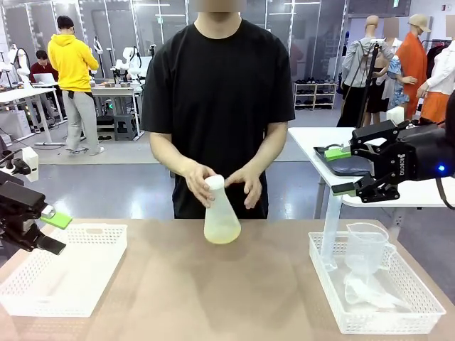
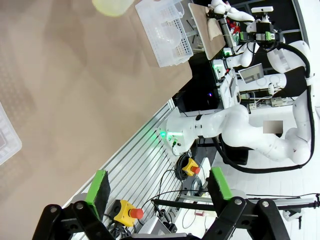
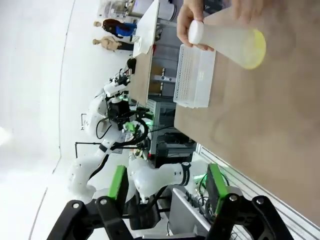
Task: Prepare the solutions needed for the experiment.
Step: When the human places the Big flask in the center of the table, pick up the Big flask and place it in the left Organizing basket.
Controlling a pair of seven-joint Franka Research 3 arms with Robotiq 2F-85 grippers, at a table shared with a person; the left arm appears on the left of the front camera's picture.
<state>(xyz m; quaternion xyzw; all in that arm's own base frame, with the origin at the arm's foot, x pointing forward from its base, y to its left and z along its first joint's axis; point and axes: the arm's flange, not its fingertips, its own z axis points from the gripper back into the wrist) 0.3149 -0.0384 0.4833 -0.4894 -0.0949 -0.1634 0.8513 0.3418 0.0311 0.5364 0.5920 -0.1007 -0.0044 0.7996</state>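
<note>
A person at the far side holds the translucent conical flask (image 1: 221,217) by its neck with one hand, the other open beside it, tilted over the table's far middle. A little pale yellow solution (image 1: 222,233) lies in its base. My right gripper (image 1: 341,170) hangs open and empty, high above the right tray and well right of the flask. My left gripper (image 1: 53,231) is open and empty at the table's left edge. The right wrist view shows the flask (image 3: 230,42) and a hand (image 3: 190,20) far beyond its gripper (image 3: 167,184). Beyond the gripper (image 2: 158,186), the left wrist view catches the flask's base (image 2: 112,6).
A white tray (image 1: 377,323) at the right holds a clear measuring jug (image 1: 366,245), a tall thin cylinder (image 1: 330,238) and clear plastic. A white tray (image 1: 64,284) sits at the left, under my left gripper. A side table (image 1: 313,138) stands behind the right arm.
</note>
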